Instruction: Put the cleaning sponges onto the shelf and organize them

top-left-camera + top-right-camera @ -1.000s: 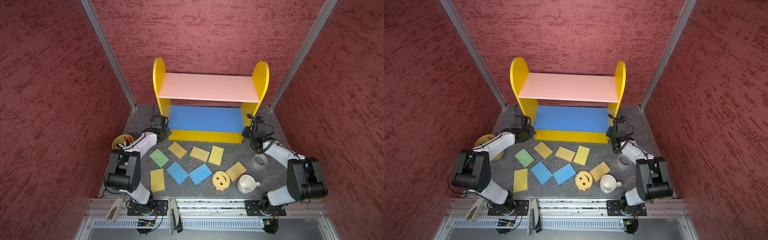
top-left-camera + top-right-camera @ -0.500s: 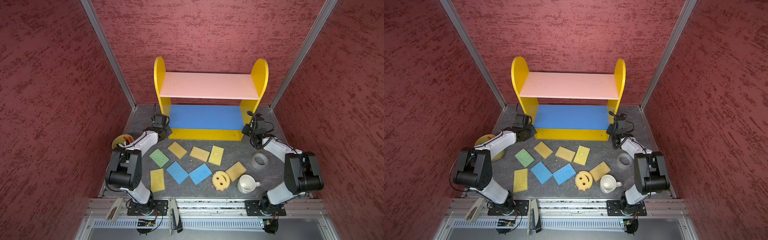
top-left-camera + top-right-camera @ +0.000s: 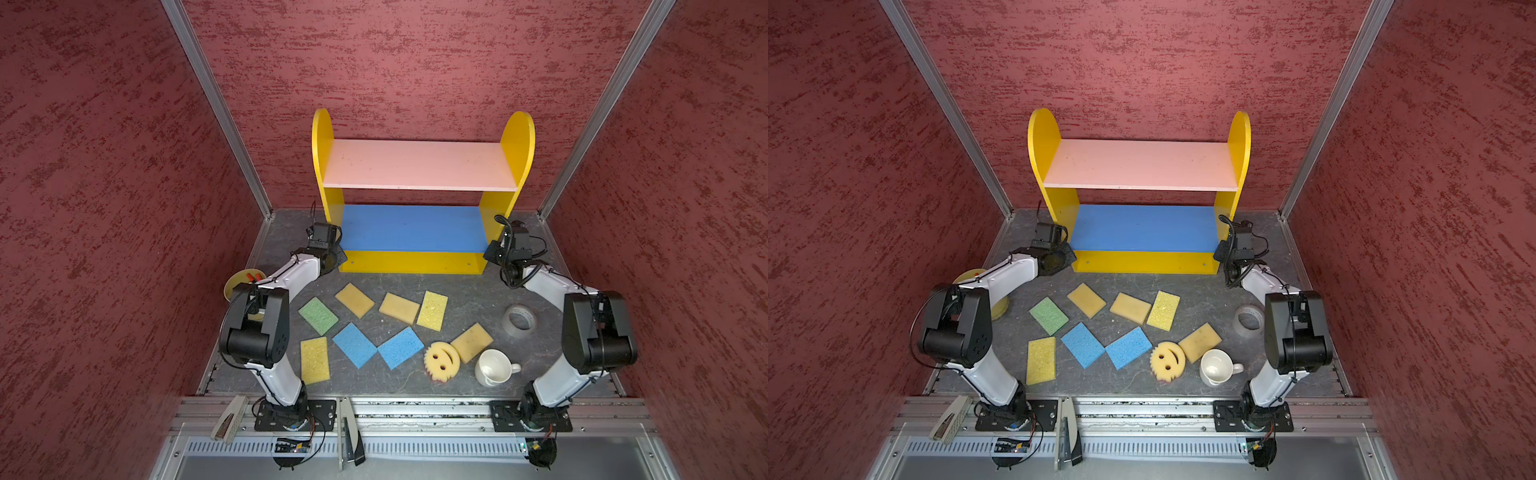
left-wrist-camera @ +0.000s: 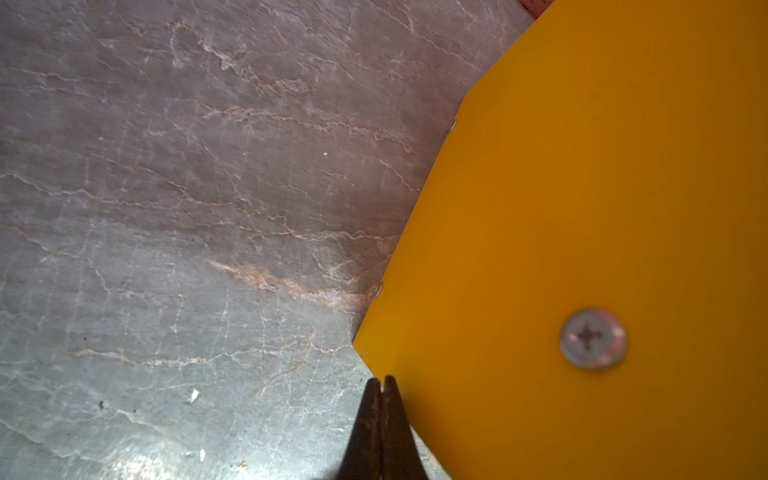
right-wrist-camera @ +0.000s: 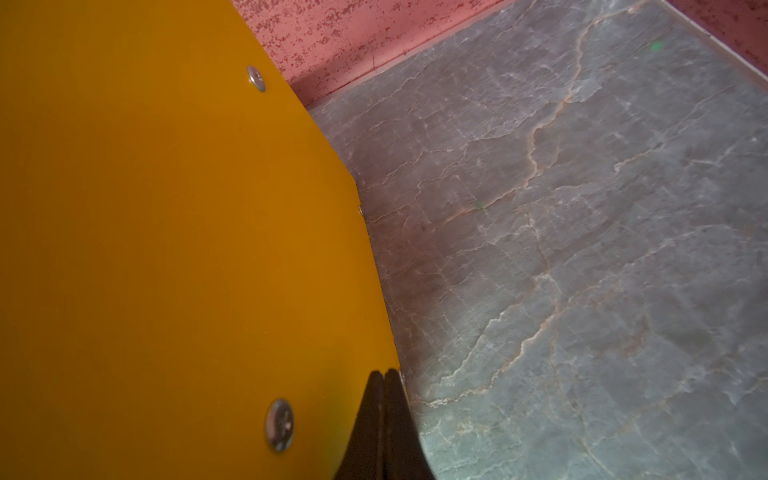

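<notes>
Wrist views: left gripper (image 4: 381,380) and right gripper (image 5: 383,374) were pinched fully shut, holding nothing.
Each claw's tips sat at a yellow side panel of the shelf (image 4: 582,208); the cleaning sponges (image 3: 399,308) lay scattered on the table (image 3: 465,286) before it, near a mug (image 3: 492,368).

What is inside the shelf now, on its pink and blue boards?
On the shelf, the pink board is bare. The blue board shows nothing on it either, right to its back edge.
</notes>
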Available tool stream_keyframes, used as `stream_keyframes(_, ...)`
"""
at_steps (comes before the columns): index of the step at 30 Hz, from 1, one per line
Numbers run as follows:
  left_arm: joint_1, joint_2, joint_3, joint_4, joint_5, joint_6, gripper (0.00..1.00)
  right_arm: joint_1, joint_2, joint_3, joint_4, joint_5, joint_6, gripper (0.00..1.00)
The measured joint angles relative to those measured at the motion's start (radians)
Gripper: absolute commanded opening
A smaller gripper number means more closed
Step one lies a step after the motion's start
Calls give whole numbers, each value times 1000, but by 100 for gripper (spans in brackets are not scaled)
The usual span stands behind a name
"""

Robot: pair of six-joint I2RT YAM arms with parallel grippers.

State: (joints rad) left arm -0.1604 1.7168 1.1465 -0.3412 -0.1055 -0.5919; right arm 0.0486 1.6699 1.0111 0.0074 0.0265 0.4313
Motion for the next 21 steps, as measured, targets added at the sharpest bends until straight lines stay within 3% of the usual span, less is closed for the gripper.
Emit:
stream_keyframes(6, -7, -18, -29, 17, 1, -2, 0, 16, -23, -13, -13, -6, 4, 0)
stream_keyframes(13, -47, -142, -135, 24, 32, -7, 0, 134, -251, -170, -90, 53, 21, 0)
stream_keyframes(18, -50, -238, -206, 24, 44, -21, 2, 296, -417, -243, -161, 101, 73, 11)
stream_keyframes(21, -53, -272, -233, 19, 50, -29, 8, 396, -460, -280, -189, 126, 126, 25)
